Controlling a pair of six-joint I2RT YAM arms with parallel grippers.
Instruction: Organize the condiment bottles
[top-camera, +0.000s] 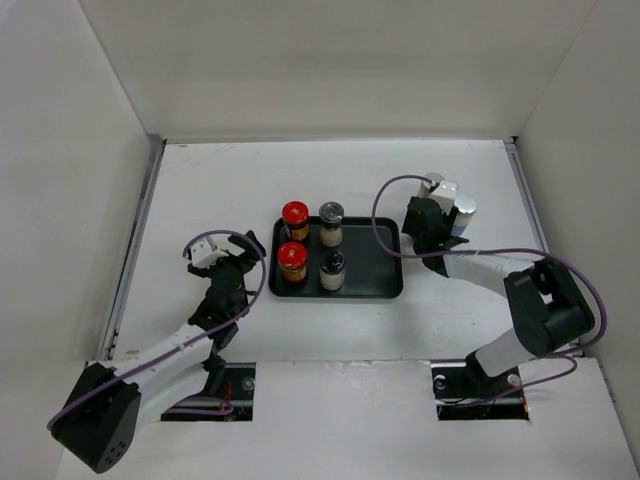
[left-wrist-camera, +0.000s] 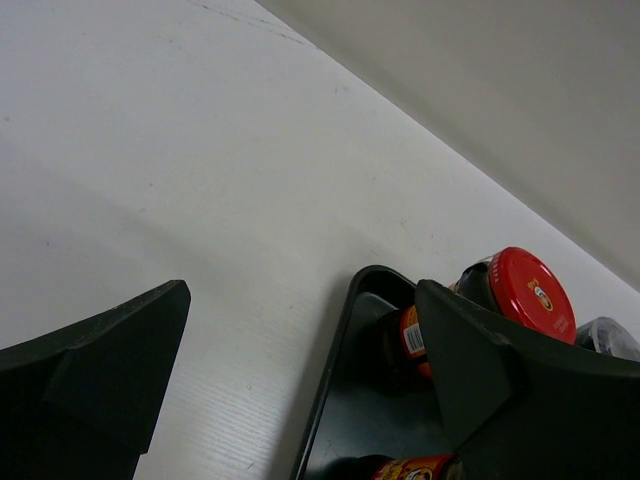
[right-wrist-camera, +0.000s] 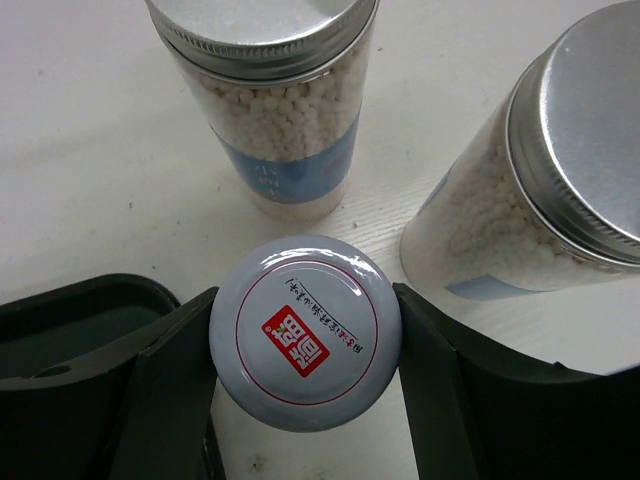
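Observation:
A black tray (top-camera: 385, 262) holds two red-lidded dark jars (top-camera: 295, 212) (top-camera: 292, 256) on its left and two pale dark-lidded jars (top-camera: 331, 214) (top-camera: 333, 264) in the middle. My right gripper (right-wrist-camera: 305, 335) is shut on a grey-lidded jar (right-wrist-camera: 305, 330) just right of the tray; both fingers touch its lid. Two taller white silver-capped bottles (right-wrist-camera: 275, 90) (right-wrist-camera: 540, 190) stand just beyond it, also in the top view (top-camera: 440, 188) (top-camera: 463, 210). My left gripper (top-camera: 232, 262) is open and empty, left of the tray. Its wrist view shows a red-lidded jar (left-wrist-camera: 525, 290).
The tray's left rim (left-wrist-camera: 335, 390) lies between my left fingers in the left wrist view. The tray's right corner (right-wrist-camera: 70, 320) sits just left of my right gripper. White walls enclose the table on the left, back and right.

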